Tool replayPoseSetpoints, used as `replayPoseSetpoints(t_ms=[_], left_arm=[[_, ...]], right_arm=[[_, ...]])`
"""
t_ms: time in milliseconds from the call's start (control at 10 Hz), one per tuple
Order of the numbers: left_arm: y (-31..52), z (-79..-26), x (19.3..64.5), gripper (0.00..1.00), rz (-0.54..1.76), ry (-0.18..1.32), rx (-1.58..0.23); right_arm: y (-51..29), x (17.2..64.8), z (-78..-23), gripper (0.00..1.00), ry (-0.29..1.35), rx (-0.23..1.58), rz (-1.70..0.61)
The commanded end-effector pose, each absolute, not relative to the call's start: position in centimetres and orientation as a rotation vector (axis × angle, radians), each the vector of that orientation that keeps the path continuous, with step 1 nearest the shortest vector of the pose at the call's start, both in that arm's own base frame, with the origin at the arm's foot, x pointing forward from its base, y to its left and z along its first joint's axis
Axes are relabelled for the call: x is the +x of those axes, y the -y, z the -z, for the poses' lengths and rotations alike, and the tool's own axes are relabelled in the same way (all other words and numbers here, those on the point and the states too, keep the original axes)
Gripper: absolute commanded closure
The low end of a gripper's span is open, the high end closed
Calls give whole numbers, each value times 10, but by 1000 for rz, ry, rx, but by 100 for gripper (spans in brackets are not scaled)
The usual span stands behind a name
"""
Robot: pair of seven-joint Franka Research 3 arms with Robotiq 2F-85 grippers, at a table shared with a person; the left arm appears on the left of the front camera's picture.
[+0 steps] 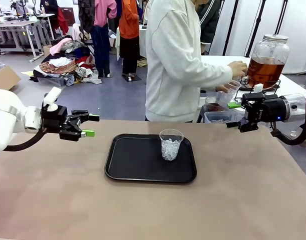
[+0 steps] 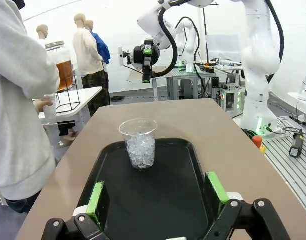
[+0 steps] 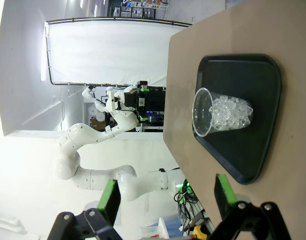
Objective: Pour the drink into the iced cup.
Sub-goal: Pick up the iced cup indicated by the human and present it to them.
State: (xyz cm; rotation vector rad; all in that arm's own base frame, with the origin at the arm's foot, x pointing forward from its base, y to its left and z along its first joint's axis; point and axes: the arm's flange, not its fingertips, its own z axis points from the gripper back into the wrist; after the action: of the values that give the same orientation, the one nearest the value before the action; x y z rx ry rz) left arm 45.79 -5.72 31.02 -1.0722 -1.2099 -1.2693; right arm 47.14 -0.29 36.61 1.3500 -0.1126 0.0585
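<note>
Drink (image 1: pixel 264 71) in glass jar (image 1: pixel 269 47), off the desk (image 1: pixel 53 195), on a side table past its far right corner.
Person's hand (image 1: pixel 237 69) is at the jar. Iced cup (image 1: pixel 171 145) stands upright on black tray (image 1: pixel 128 167) mid-desk. Left pincer (image 1: pixel 93 125) is spread, hovering left of tray. Right pincer (image 1: pixel 233 114) is spread, hovering at far right, well apart from cup.

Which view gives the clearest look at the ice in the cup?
The left wrist view: the cup stands upright, near and off-centre on the black tray, ice plain through its clear wall. In the front view the cup is smaller; in the right wrist view the cup appears sideways.
</note>
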Motion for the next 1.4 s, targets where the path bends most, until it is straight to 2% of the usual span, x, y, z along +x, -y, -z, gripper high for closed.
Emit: replayPoseSetpoints(t_ms=[0,1300], left_arm=[[58,-311,458,0,1275,1213,-1071],[58,-311,458,0,1275,1213,-1071]], right_arm=[[3,471,-367,0,117,1349,-57],[3,471,-367,0,117,1349,-57]])
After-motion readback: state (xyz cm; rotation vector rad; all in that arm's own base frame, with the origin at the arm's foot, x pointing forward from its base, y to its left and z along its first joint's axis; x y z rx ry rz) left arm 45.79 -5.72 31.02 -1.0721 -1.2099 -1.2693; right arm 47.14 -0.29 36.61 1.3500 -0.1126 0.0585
